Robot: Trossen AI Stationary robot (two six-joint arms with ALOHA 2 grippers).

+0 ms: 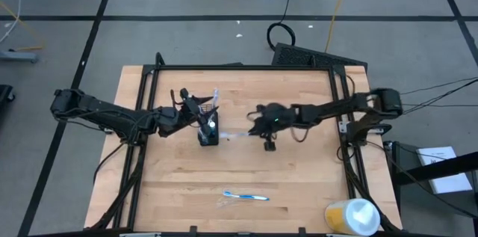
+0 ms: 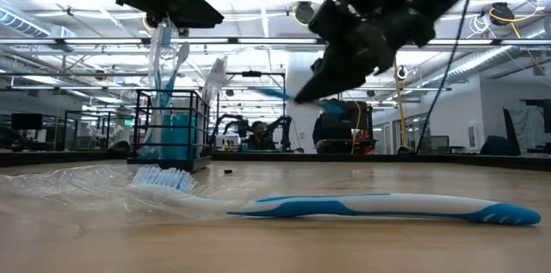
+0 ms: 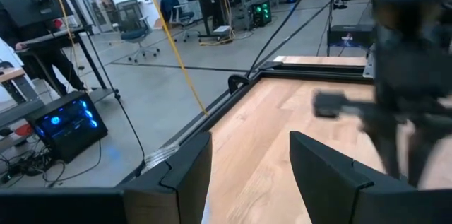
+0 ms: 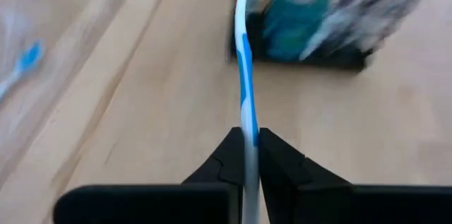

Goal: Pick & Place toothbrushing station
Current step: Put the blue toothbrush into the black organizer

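Observation:
The black mesh holder [image 1: 209, 134] stands on the table left of centre, with blue-and-white toothbrushes [image 2: 164, 58] upright in it. My left gripper [image 3: 251, 174] hovers open well above the holder. No thing shows between its fingers. My right gripper [image 4: 247, 150], to the holder's right [image 1: 258, 123], is shut on a blue-and-white toothbrush [image 4: 244, 61] above the table. A second toothbrush [image 1: 245, 196] lies flat near the table's near edge on a clear wrapper [image 2: 77, 189]. My right gripper pinches the toothbrush's handle [image 4: 247, 121] between its two fingers. The fingers come from the table's right, slanting downward, and lie along the brush, which sticks out past the fingertips toward the holder [image 4: 311, 33]. The brush [image 2: 277, 95] is lifted clear of the table.
A yellow-and-white round container [image 1: 352, 216] lies at the table's near right corner. A black frame [image 1: 239, 69] runs around the table's edges. Bare wood lies between the holder and the near toothbrush [image 2: 344, 207].

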